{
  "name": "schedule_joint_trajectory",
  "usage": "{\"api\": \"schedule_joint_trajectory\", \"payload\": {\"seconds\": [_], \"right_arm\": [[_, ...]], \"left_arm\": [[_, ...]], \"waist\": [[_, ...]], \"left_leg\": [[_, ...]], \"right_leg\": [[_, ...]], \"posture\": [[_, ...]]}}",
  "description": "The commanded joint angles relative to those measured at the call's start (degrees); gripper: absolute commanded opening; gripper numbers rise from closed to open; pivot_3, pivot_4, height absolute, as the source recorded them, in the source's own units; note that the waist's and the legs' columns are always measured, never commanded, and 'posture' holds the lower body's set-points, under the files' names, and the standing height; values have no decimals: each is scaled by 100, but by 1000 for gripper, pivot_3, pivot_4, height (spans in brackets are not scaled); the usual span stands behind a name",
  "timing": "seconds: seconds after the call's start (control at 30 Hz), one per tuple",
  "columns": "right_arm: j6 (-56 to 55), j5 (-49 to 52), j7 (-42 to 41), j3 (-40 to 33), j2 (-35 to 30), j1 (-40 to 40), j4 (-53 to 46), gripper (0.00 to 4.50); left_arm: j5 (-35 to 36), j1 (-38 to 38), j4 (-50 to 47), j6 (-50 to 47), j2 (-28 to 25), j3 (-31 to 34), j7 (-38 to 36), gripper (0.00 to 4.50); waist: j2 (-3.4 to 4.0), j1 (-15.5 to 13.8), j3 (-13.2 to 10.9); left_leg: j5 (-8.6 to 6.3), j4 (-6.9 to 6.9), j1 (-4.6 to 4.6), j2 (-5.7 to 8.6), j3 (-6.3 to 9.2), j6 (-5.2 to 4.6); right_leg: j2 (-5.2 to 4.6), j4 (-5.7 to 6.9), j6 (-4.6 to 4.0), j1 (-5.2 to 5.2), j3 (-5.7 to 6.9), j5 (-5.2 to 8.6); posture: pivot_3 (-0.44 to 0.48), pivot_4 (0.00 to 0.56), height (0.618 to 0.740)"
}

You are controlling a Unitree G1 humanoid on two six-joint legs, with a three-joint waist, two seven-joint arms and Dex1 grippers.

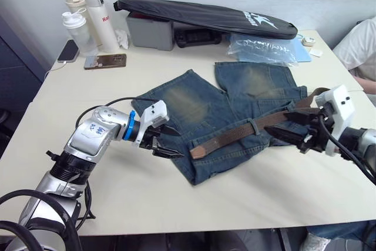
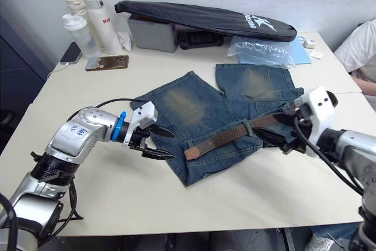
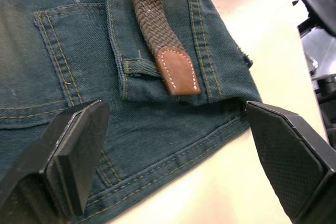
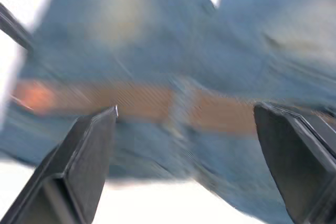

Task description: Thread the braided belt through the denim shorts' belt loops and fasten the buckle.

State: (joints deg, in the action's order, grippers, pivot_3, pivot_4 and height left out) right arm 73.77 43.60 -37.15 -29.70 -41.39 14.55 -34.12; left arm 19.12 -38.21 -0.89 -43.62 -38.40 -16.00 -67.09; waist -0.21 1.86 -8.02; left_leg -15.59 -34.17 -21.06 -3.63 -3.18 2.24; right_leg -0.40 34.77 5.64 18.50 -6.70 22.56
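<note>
The denim shorts [image 1: 226,110] lie flat on the middle of the table, waistband toward me. The braided belt [image 1: 235,135] runs along the waistband and passes under one belt loop [image 1: 254,126]. Its tan tip [image 3: 178,72] rests beside another belt loop [image 3: 137,66] near the waistband's left end. My left gripper [image 1: 178,143] hovers open just left of that tip, holding nothing. My right gripper [image 1: 289,137] is open over the belt's right part, which shows blurred in the right wrist view as a brown band [image 4: 131,100]. The buckle is hidden.
At the back stand bottles [image 1: 88,22], two phones [image 1: 104,60], a grey box [image 1: 150,30], a long black bag [image 1: 205,17] and a clear plastic bag [image 1: 261,48]. A person's sleeve [image 1: 361,45] shows at the right edge. Bare tabletop [image 1: 235,204] lies in front of the shorts.
</note>
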Motion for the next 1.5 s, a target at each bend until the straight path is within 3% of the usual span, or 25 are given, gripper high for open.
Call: {"api": "schedule_joint_trajectory", "payload": {"seconds": [0.03, 0.2, 0.33, 0.8, 1.1, 1.5], "right_arm": [[693, 625, 878, -308, 1049, 77, -417, 4485], [1476, 1554, 2139, -987, 3517, 90, -314, 4485], [1661, 1739, 2710, -1141, 4232, -83, -230, 4485], [1184, 2086, 3807, -1005, 4651, -248, 568, 4485], [638, 2644, 4244, -601, 4511, 31, 1159, 4485], [-158, 3146, 4219, 275, 4281, 50, 1681, 4485]], "left_arm": [[86, -90, -98, 26, -54, 192, -20, 4500], [114, 20, -283, -36, -63, 267, 97, 4500], [245, 104, -427, -239, 21, 404, 256, 4500], [589, 911, -1352, 612, -56, 1108, 417, 4500], [595, 1024, -1441, 409, -189, 1208, 799, 4500], [667, 1094, -1417, 127, -328, 1259, 1056, 4500]], "waist": [[-2, -4, 3], [16, -3, 9], [18, -4, 10], [26, 180, 15], [24, 268, 16], [24, 304, 14]], "left_leg": [[0, 1, 0, 1, -2, 0], [3, 8, -6, 2, -6, 6], [4, 12, -7, 7, -2, 9], [3, 31, -2, 6, -6, 8], [3, 33, -5, 6, -3, 5], [3, 35, -4, 4, -4, 5]], "right_leg": [[-1, 1, 0, 3, -2, 0], [-5, 30, 0, 14, -3, 0], [-14, 30, 0, 14, 3, 0], [-8, 16, -1, 19, 0, 0], [-8, 11, 0, 19, 1, 0], [-7, 9, 0, 19, 0, 0]], "posture": [[0, 150, 740], [0, 150, 740], [0, 150, 740], [0, 150, 740], [0, 150, 740], [0, 150, 740]]}}
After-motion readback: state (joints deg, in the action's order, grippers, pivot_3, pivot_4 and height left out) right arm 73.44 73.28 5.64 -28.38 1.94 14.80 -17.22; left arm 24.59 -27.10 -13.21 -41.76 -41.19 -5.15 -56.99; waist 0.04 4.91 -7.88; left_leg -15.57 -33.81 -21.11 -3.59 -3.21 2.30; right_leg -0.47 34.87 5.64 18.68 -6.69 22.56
